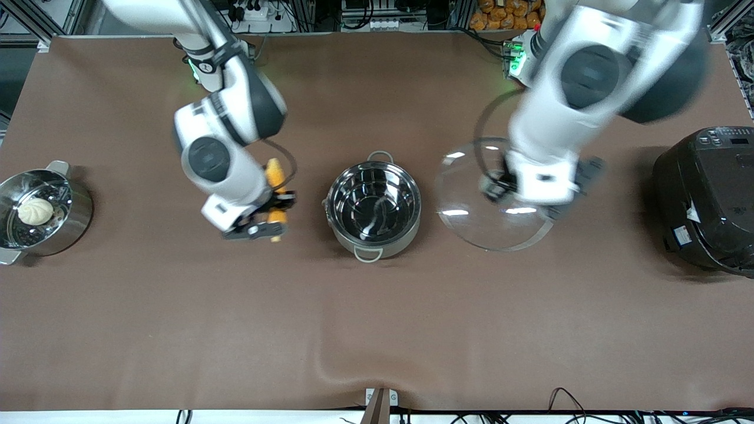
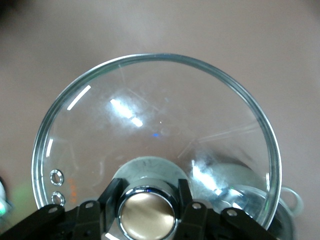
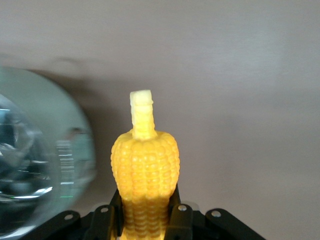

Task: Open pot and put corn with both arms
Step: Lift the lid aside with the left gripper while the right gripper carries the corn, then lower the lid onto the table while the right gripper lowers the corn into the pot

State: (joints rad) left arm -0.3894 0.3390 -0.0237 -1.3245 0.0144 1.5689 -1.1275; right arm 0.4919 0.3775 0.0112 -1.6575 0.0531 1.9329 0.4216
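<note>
In the front view, the pot [image 1: 374,203] stands uncovered at the middle of the brown table [image 1: 377,330], its shiny inside holding nothing. The left gripper [image 1: 533,191] holds the glass lid [image 1: 483,200] up in the air over the table between the pot and the black cooker [image 1: 710,200], which sits at the left arm's end. The right gripper [image 1: 265,215] pinches the corn [image 1: 275,176] over the table beside the pot, toward the right arm's end. At that end a steel steamer pot [image 1: 44,212] holds a white bun [image 1: 35,210]. In the left wrist view, the left gripper [image 2: 147,210] has its fingers [image 2: 112,192] pressed against both sides of the copper-toned knob [image 2: 147,212], and the lid [image 2: 150,120] hangs tilted, with the pot's rim and one pale handle [image 2: 292,200] showing through and past its edge. In the right wrist view, the right gripper [image 3: 147,215] clamps the corn [image 3: 145,185] around its thick part, pale stub [image 3: 141,112] pointing away from the camera, while the pot [image 3: 30,160] shows blurred at the frame's edge.
</note>
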